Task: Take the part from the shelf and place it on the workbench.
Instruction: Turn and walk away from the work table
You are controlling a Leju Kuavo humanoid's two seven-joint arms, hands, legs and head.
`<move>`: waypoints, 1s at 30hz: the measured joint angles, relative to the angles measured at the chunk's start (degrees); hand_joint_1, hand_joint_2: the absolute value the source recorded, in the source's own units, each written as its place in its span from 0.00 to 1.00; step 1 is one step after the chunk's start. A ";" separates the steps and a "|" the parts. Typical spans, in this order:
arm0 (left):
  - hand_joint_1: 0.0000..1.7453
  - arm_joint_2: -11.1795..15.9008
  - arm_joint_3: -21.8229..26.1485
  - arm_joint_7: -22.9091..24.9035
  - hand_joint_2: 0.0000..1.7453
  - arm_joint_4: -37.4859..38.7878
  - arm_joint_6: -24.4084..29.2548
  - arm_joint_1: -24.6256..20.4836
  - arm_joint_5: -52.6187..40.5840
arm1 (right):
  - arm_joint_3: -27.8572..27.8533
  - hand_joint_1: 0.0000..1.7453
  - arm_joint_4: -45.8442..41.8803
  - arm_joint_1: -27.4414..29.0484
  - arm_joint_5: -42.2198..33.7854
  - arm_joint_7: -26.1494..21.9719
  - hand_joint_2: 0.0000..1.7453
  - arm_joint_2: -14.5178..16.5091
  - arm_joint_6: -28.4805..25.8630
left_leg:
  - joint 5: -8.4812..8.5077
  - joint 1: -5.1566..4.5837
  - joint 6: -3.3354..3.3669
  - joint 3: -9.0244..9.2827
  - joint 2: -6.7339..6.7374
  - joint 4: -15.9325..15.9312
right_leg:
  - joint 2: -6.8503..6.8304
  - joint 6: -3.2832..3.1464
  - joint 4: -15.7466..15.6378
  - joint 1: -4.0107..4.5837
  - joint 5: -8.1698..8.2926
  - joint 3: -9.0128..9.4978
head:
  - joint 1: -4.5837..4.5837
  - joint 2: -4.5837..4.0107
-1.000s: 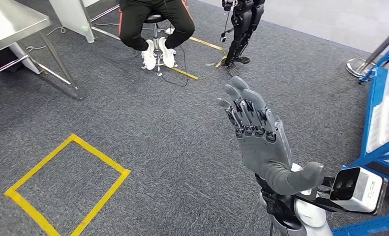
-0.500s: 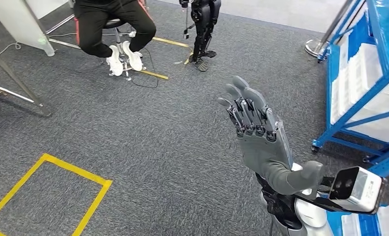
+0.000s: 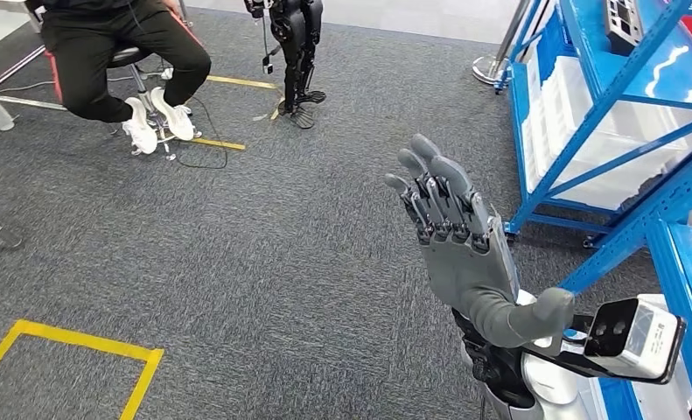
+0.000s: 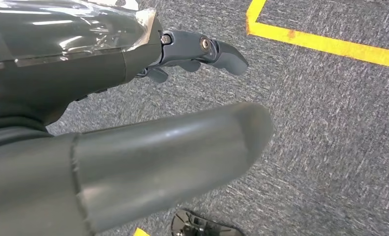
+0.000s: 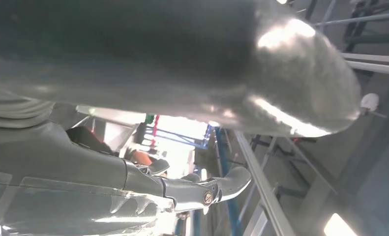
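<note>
The robot's right hand (image 3: 460, 232) is raised over grey carpet (image 3: 281, 262), fingers straight and slightly apart, the thumb jutting sideways near the wrist, nothing in its grasp. Its palm is a smooth matt grey shell; the fingers are darker, with exposed metal linkages. A white box-shaped wrist camera (image 3: 635, 339) sits just beside the forearm. To the right stands a blue steel shelf (image 3: 587, 114), its diagonal braces crossing pale translucent bins (image 3: 604, 131); the frame's edge cuts off its upper tiers and far side. A dark ridged object (image 3: 626, 22) rests on an upper level, too small and cropped to say whether it is the part. The lower right corner shows another blue surface (image 3: 688, 262), partly hidden behind the camera. A seated person (image 3: 106, 61) in black trousers and white shoes is cut off at the waist; nearby stand the dark legs of another robot (image 3: 294, 48), torso out of frame. Yellow tape (image 3: 80, 346) marks a partial rectangle on the carpet. In the left wrist view the left hand (image 4: 133, 147) hangs above the carpet, thumb smooth and rounded, fingers loosely extended and holding nothing. The right wrist view is glare-washed and dim.
</note>
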 joint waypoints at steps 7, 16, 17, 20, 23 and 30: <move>0.00 0.02 0.07 0.12 0.00 -0.35 0.12 0.06 -0.02 | -0.09 0.00 0.00 0.08 0.01 0.01 0.00 -0.10 0.00 | 0.56 -0.41 1.98 0.18 5.27 -0.78 | -6.71 0.10 16.38 0.04 -7.02 -8.67 | 0.37 0.00; 0.00 -0.05 0.28 0.17 0.00 -0.53 0.13 -0.13 -0.05 | -0.11 0.00 -0.07 0.23 0.01 0.04 0.00 -0.07 0.00 | -0.62 -0.95 0.13 1.71 10.52 -0.94 | -10.70 0.11 0.27 0.69 -0.80 0.64 | 0.19 0.00; 0.00 -0.08 0.32 0.17 0.00 -0.54 0.13 -0.18 -0.07 | -0.13 0.00 -0.16 0.23 0.01 0.03 0.00 -0.08 0.01 | -1.03 -0.78 -0.15 1.73 10.05 -0.67 | -9.98 -0.24 0.09 0.44 -0.63 0.65 | 0.15 0.00; 0.00 -0.21 0.36 0.19 0.00 -0.56 0.12 -0.16 -0.09 | -0.11 0.00 -0.36 0.07 0.02 0.01 0.00 0.09 0.01 | -5.48 -0.41 -0.55 -1.26 5.21 6.28 | -7.97 -1.57 -0.23 -0.19 -0.33 0.80 | -0.06 0.00; 0.00 -0.23 0.40 0.20 0.00 -0.56 0.12 0.10 -0.07 | -0.08 0.00 -0.35 0.20 0.02 0.04 0.00 0.20 0.02 | -8.23 -0.37 -0.56 -6.25 3.55 15.11 | -5.64 -1.90 -0.18 0.08 -0.35 0.80 | -0.14 0.00; 0.00 -0.26 0.40 0.23 0.00 -0.56 0.12 0.09 -0.08 | -0.03 0.00 -0.36 0.20 0.03 0.07 0.00 0.24 0.02 | 0.04 -0.01 -0.02 -0.19 -0.58 0.21 | -0.89 -0.49 0.42 0.48 -0.28 0.25 | -0.04 0.00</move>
